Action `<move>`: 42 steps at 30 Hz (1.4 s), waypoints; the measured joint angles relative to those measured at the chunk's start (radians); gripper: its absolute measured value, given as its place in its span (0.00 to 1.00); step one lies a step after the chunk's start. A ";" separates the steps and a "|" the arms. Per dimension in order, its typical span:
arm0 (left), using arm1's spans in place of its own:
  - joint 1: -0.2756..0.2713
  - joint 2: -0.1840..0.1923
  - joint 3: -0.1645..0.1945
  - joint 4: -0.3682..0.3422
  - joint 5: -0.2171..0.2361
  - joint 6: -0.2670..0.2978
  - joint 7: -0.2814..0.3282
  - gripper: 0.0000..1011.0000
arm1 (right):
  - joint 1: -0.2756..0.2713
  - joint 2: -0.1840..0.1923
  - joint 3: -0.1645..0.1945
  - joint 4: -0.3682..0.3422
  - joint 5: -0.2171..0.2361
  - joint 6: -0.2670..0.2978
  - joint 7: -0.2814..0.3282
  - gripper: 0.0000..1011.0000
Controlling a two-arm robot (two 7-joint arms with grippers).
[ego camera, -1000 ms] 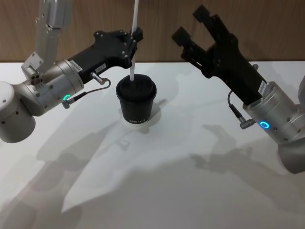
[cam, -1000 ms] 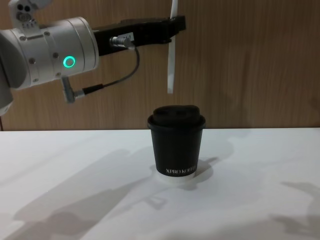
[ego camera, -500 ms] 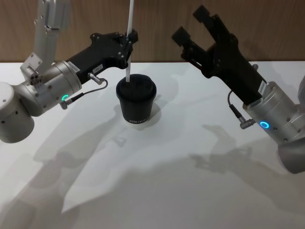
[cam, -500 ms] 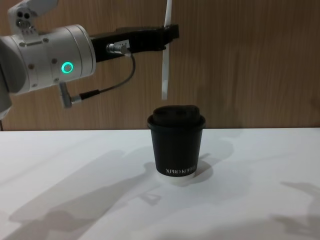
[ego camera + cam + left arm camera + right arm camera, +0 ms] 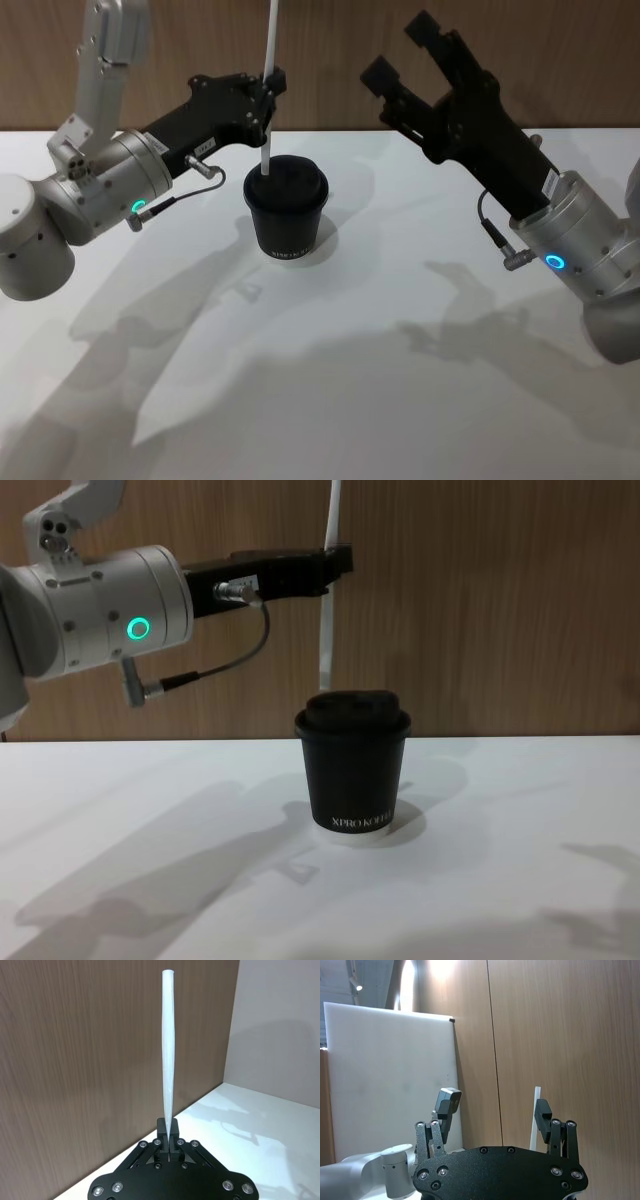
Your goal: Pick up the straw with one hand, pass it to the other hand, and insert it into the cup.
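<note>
Left gripper (image 5: 268, 88) raised over the white table (image 5: 380, 400), just above and behind the cup (image 5: 286, 212); jaws pinched tight on the straw (image 5: 267, 110), gripping it partway along its length. Straw close to upright, slightly tilted; upper end out of the top of the head view, lower end hanging free over the left side of the domed lid, just short of it in the chest view, not inserted. Confirmed in left wrist view: straw (image 5: 168, 1075) clamped between the closed fingertips (image 5: 169, 1141). Cup upright near mid-table, lid on, lettering facing the chest camera. Right gripper (image 5: 398, 58) held high to the right of the cup, well apart from it, jaws spread wide and empty. Wood-panelled wall (image 5: 500, 600) behind the table.
</note>
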 joint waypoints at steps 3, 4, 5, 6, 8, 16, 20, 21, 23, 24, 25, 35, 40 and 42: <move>0.000 -0.003 -0.003 0.006 0.005 0.000 0.001 0.01 | 0.000 0.000 0.000 0.000 0.000 0.000 0.000 0.99; 0.000 -0.003 -0.003 0.006 0.005 0.000 0.001 0.00 | 0.000 0.000 0.000 0.000 0.000 0.000 0.000 0.99; 0.000 -0.004 -0.003 0.009 0.006 -0.001 0.001 0.01 | 0.000 0.000 0.000 0.000 0.000 0.000 0.000 0.99; 0.000 -0.006 -0.005 0.012 0.007 -0.001 0.000 0.01 | 0.000 0.000 0.000 0.000 0.000 0.000 0.000 0.99; 0.000 -0.007 -0.006 0.017 0.007 -0.002 -0.001 0.01 | 0.000 0.000 0.000 0.000 0.000 0.000 0.000 0.99; -0.006 -0.021 -0.007 0.045 0.011 -0.006 -0.014 0.01 | 0.000 0.000 0.000 0.000 0.000 0.000 0.000 0.99; -0.010 -0.028 -0.008 0.058 0.012 -0.008 -0.021 0.01 | 0.000 0.000 0.000 0.000 0.000 0.000 0.000 0.99; -0.010 -0.029 -0.008 0.061 0.012 -0.008 -0.023 0.01 | 0.000 0.000 0.000 0.000 0.000 0.000 0.000 0.99; -0.013 -0.035 -0.009 0.072 0.012 -0.009 -0.028 0.01 | 0.000 0.000 0.000 0.000 0.000 0.000 0.000 0.99; -0.015 -0.038 -0.010 0.079 0.012 -0.010 -0.030 0.01 | 0.000 0.000 0.000 0.000 0.000 0.000 0.000 0.99; -0.016 -0.039 -0.010 0.082 0.012 -0.010 -0.032 0.01 | 0.000 0.000 0.000 0.000 0.000 0.000 0.000 0.99; -0.025 -0.055 -0.013 0.119 0.020 -0.025 -0.044 0.01 | 0.000 0.000 0.000 0.000 0.000 0.000 0.000 0.99; -0.032 -0.063 -0.012 0.144 0.030 -0.037 -0.052 0.01 | 0.000 0.000 0.000 0.000 0.000 0.000 0.000 0.99; -0.035 -0.066 -0.011 0.155 0.034 -0.040 -0.057 0.01 | 0.000 0.000 0.000 0.000 0.000 0.000 0.000 0.99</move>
